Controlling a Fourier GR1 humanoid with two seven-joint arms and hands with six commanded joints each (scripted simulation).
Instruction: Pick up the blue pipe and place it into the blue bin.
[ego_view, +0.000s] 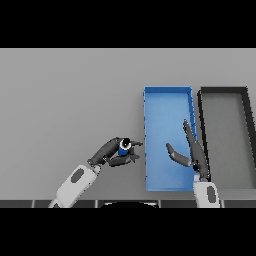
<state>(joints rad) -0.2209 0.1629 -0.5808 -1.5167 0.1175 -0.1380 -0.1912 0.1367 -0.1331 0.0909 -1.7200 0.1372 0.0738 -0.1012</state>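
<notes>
Across the whole view runs a plain grey table, flat and even in tone, with a darker strip along its near edge; nothing of the room beyond it shows.

Toward the right side of the table sit two long open trays, side by side with a narrow gap between them, their long sides running away from the robot. The nearer to the middle is the blue bin, a shallow rectangle with low walls and a bare blue floor. Just beside it on the right stands a black bin of like shape, its floor grey and nothing lying in it.

Over the near right part of the blue bin hangs the right hand, fingers straight and pointing away from the robot, thumb spread to the left, holding nothing.

Left of the blue bin, close to its left wall but outside it, the left hand is curled round the blue pipe. The pipe is short, one dark open end facing up toward the viewer. Whether it is lifted clear of the table or resting on it I cannot quite tell from above.
</notes>
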